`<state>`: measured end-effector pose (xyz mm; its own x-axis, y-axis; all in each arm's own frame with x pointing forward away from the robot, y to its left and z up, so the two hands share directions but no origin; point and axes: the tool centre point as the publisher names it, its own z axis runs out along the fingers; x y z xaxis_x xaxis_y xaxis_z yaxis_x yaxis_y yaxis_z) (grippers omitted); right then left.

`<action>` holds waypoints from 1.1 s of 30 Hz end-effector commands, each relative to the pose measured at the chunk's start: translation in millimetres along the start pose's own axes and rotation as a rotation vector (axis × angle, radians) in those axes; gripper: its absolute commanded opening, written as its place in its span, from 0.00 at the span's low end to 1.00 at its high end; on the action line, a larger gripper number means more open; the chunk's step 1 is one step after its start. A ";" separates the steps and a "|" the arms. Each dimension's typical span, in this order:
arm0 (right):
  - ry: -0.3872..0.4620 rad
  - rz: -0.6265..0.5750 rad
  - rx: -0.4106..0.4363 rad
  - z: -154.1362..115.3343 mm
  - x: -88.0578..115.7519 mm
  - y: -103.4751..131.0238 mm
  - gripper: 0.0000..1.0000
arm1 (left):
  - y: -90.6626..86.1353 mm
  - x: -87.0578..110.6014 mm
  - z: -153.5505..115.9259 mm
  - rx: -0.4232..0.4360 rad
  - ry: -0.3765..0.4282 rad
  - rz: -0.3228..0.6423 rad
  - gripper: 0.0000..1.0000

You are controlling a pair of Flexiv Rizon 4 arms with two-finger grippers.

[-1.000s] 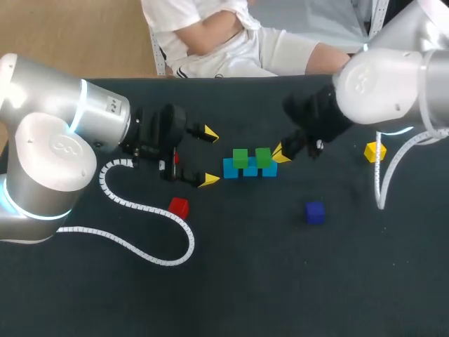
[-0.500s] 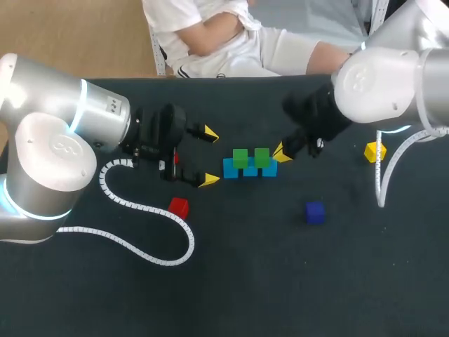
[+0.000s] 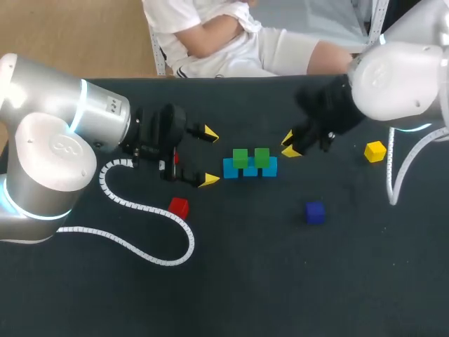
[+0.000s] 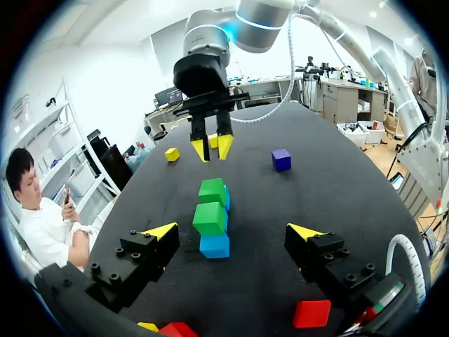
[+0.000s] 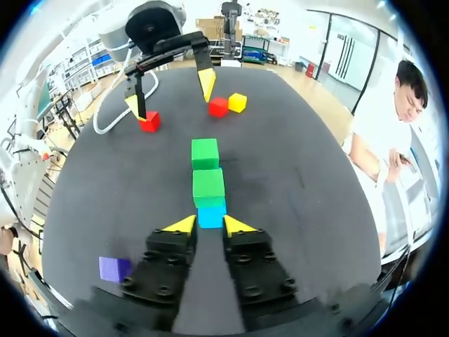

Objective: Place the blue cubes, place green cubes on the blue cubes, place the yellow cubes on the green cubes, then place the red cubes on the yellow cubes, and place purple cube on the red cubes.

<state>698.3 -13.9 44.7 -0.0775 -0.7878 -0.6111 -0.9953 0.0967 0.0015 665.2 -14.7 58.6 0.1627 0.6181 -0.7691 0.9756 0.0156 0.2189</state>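
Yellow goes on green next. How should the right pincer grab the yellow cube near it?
Come straight down on the yellow cube and pinch two opposite side faces. It sits flat and alone on the table, sides free; it looks slightly turned, so the right pincer likely must rotate to match.

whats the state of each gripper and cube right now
left gripper: open, empty
right gripper: open, empty
blue cubes: in a row, bottom layer
green cubes: stacked on the blue cubes
purple cube: loose, unstacked
far yellow cube: loose, unstacked
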 end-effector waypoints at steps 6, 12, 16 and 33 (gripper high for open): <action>-0.048 -0.059 -0.006 -22.3 2.1 10.3 1.00 | -0.5 1.7 0.1 -0.003 -0.006 0.003 1.00; -0.047 -0.079 -0.020 -30.5 4.3 13.6 1.00 | -0.5 1.7 0.1 -0.003 -0.006 0.003 1.00; -0.051 -0.081 -0.021 -32.1 7.2 15.8 1.00 | 5.9 5.9 -2.8 0.044 0.029 -0.008 1.00; -0.052 -0.084 -0.001 -43.3 17.4 24.5 1.00 | 40.0 29.0 -28.9 0.098 0.110 -0.058 1.00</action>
<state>677.5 -47.4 64.8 0.0114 -0.7531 -0.6578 -0.9989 0.0208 -0.0411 696.9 25.6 64.1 0.0919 0.7023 -0.7060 0.9895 0.0152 0.1439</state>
